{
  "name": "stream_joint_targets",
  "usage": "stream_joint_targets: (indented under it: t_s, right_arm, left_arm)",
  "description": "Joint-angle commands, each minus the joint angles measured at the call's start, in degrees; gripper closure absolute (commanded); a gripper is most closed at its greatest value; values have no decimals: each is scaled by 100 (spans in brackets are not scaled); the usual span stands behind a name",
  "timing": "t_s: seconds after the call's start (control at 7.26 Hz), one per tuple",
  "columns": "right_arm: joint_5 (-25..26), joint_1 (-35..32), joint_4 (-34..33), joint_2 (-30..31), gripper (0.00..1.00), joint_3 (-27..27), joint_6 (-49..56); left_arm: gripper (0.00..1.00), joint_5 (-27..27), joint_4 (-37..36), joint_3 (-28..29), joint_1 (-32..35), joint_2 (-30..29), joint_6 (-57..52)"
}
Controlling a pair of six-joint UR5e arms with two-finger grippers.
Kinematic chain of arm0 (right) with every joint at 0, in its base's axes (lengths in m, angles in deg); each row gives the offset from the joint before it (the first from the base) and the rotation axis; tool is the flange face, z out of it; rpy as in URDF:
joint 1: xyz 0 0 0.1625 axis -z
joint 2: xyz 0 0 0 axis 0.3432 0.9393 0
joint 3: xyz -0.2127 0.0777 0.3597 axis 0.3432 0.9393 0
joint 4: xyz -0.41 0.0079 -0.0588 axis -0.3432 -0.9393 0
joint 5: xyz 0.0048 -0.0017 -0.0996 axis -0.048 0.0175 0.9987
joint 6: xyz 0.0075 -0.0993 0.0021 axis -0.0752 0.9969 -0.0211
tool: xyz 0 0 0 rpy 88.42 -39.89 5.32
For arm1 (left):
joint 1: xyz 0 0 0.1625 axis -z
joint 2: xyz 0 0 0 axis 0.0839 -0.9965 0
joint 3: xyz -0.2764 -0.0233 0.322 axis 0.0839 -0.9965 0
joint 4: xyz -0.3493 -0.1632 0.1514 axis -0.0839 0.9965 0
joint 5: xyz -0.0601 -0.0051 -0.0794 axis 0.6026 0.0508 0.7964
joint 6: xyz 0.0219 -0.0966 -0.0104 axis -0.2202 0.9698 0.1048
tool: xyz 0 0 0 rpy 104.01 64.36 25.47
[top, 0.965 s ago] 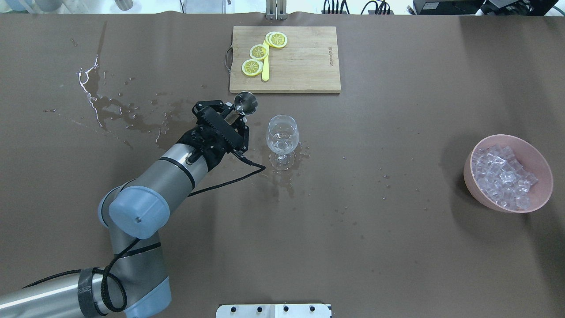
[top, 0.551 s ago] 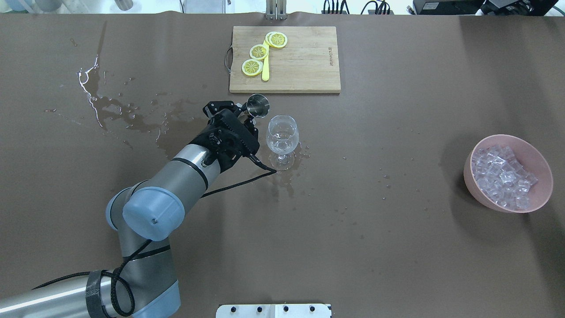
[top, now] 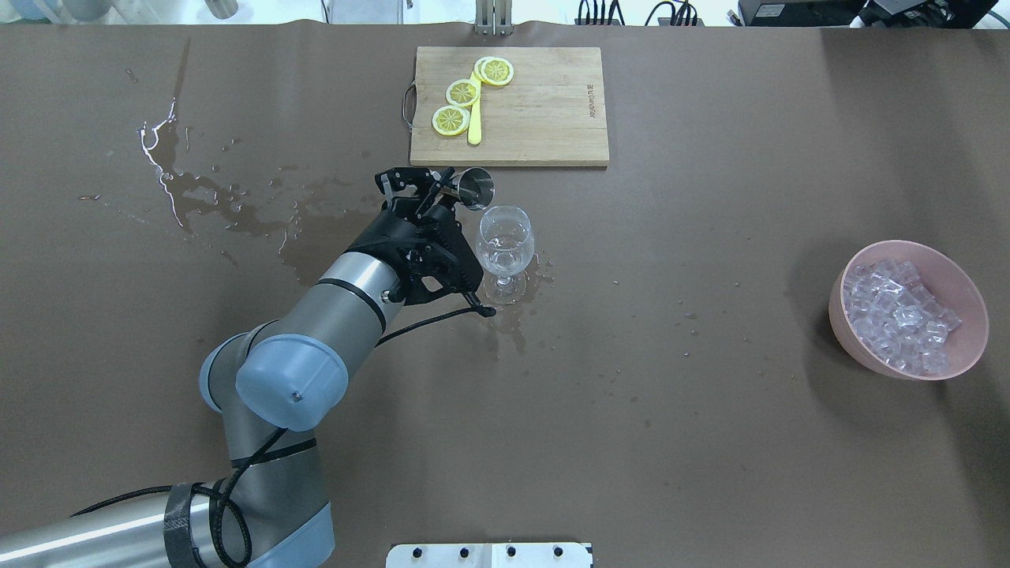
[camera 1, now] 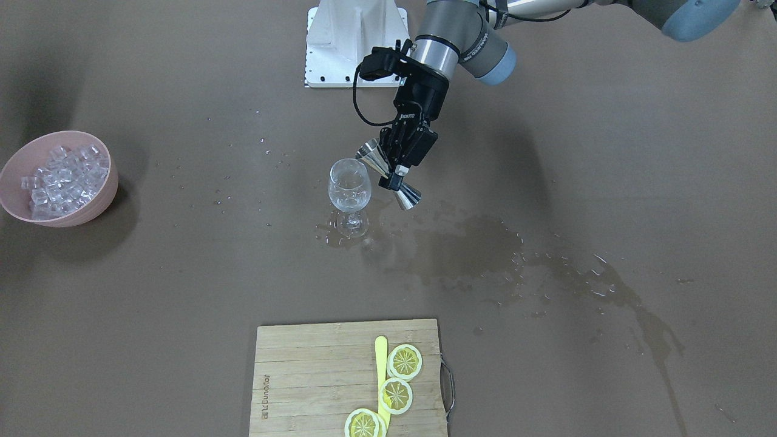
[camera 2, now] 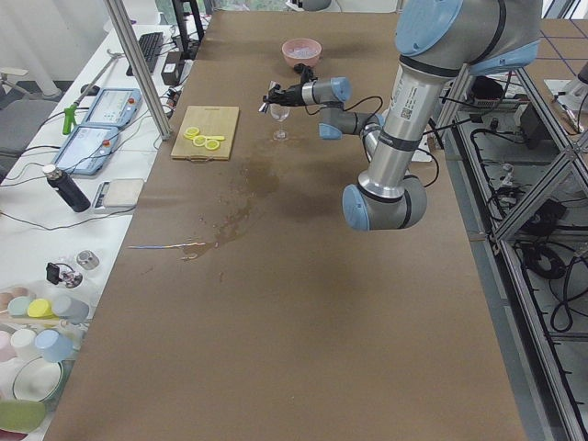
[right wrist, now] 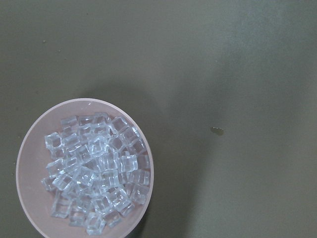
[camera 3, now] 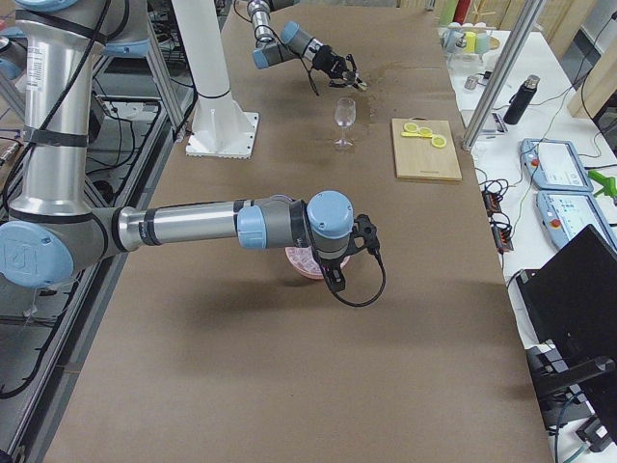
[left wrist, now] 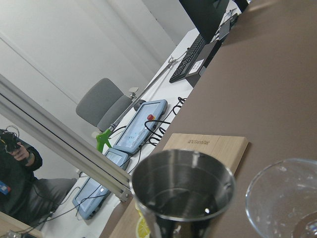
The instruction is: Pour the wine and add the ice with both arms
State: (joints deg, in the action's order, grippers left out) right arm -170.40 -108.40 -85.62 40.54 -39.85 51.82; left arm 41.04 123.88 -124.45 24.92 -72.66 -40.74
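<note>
Beside the clear stemmed glass (top: 505, 237), the left gripper (top: 444, 194), clamped on a tilted steel jigger (top: 476, 189), has swung in, apparently to pour; clear ice cubes (top: 899, 315) sit in the pink bowl (top: 851, 341), and the right gripper (camera 3: 337, 278) hovers above with its jaw state unreadable.

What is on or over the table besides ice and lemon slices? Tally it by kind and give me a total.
wine glass: 1
jigger: 1
pink bowl: 1
cutting board: 1
yellow utensil: 1
Total: 5
</note>
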Motion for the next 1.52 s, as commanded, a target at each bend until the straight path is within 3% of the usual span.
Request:
stream_joint_targets:
  t_s: [0.0,0.69,1.38]
  right_arm:
    - [0,0,0,0,0,3,0]
    - [0,0,-9,-26,0,11,0]
    - [-18,0,-9,-18,0,11,-26]
  left_arm:
    - [100,-152,-346,-1,-15,-69,-181]
    - [100,-827,-575,-10,-348,-104,-1277]
    - [100,-900,-620,25,-367,-289,-2237]
